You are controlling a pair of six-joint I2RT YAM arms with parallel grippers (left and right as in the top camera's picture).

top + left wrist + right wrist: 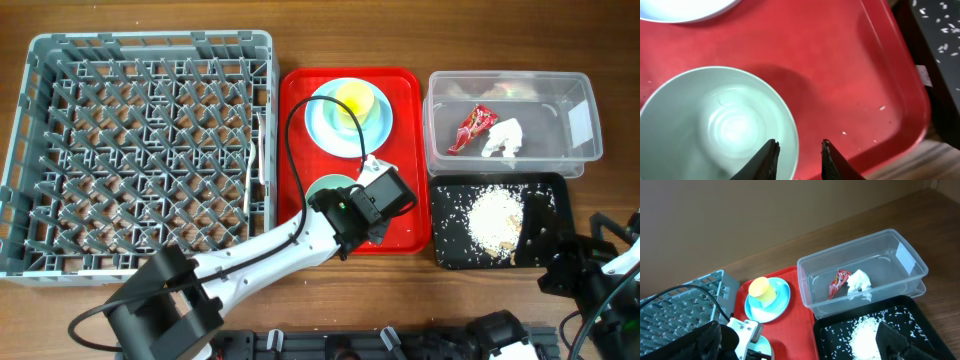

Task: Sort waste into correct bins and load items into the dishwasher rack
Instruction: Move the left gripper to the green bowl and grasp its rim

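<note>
Straddling the bowl [715,130] rim with left gripper [799,144] narrowed; can't tell if pinching. Squeeze firm, lift straight off the tray [840,65], then swing to rack [150,150].

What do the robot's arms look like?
The left arm is a white tube with chunky black joints and a thin black cable looping above it. Its gripper has two pointy black fingers. The right arm looks mostly black.

The left arm [270,245] hides most of the green bowl [330,184] from above, the left wrist view crops that bowl at left and bottom and the blue plate [685,10] at top, and the white cutlery [262,150] in the rack [30,150] is too thin to identify.
</note>
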